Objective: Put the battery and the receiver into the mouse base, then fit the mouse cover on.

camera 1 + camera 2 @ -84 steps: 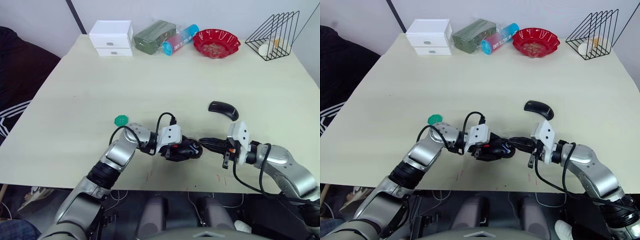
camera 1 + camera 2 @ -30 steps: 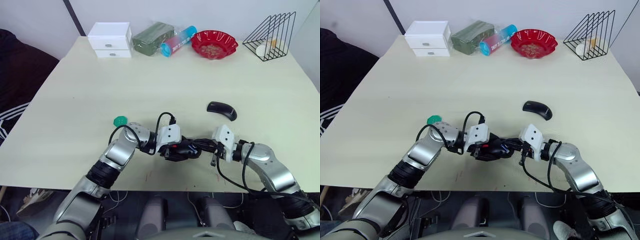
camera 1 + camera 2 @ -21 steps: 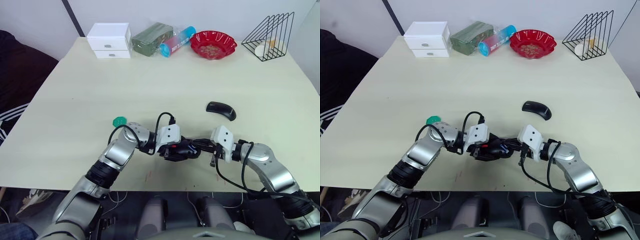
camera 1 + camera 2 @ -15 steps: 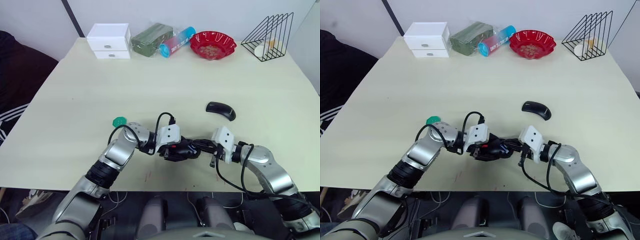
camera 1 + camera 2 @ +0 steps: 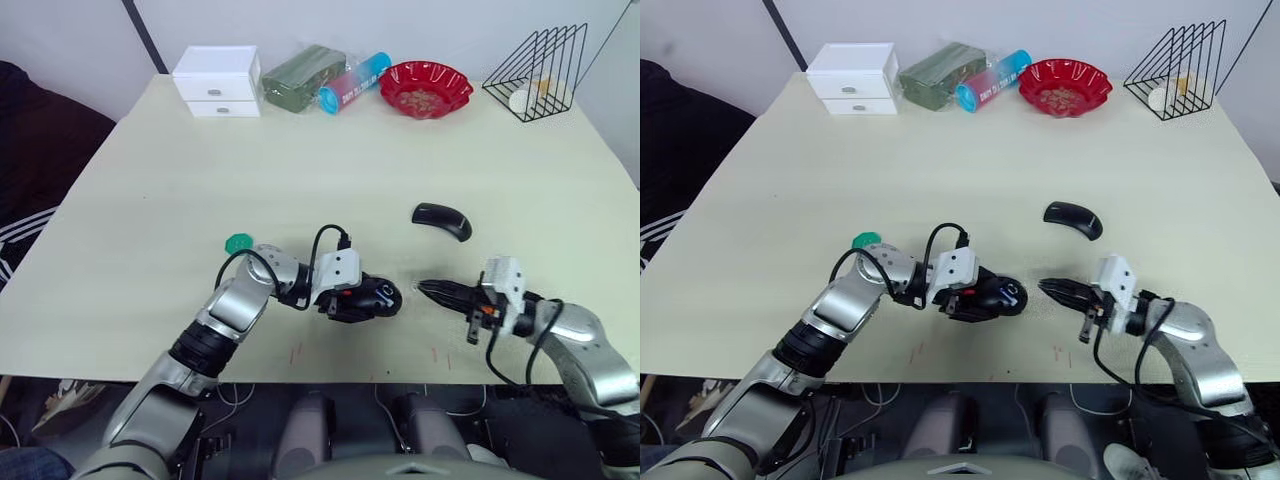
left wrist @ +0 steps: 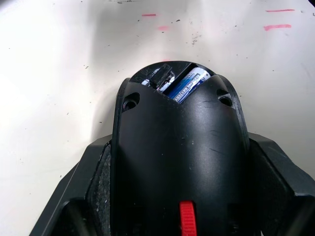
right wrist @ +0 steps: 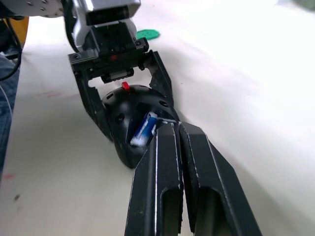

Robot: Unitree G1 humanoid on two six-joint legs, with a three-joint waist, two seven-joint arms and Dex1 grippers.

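The right gripper (image 5: 432,291), fingers together and empty, is pulling back from the mouse base (image 5: 368,298). The left gripper (image 5: 352,301) is clamping that base; battery (image 6: 189,84) and receiver (image 6: 160,77) seem seated, so the mouse cover (image 5: 443,219) is likely coming next

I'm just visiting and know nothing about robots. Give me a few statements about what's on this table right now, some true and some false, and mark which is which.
1. The left gripper is clamped around the mouse base. True.
2. A battery lies inside the mouse base. True; its blue and white end shows in the open compartment.
3. The mouse cover is already fitted on the mouse base. False; it lies alone on the table, farther back than the right gripper.
4. The right gripper is holding the mouse cover. False; its fingers are shut together with nothing between them, beside the mouse base.
5. A red bowl stands at the far edge of the table. True.
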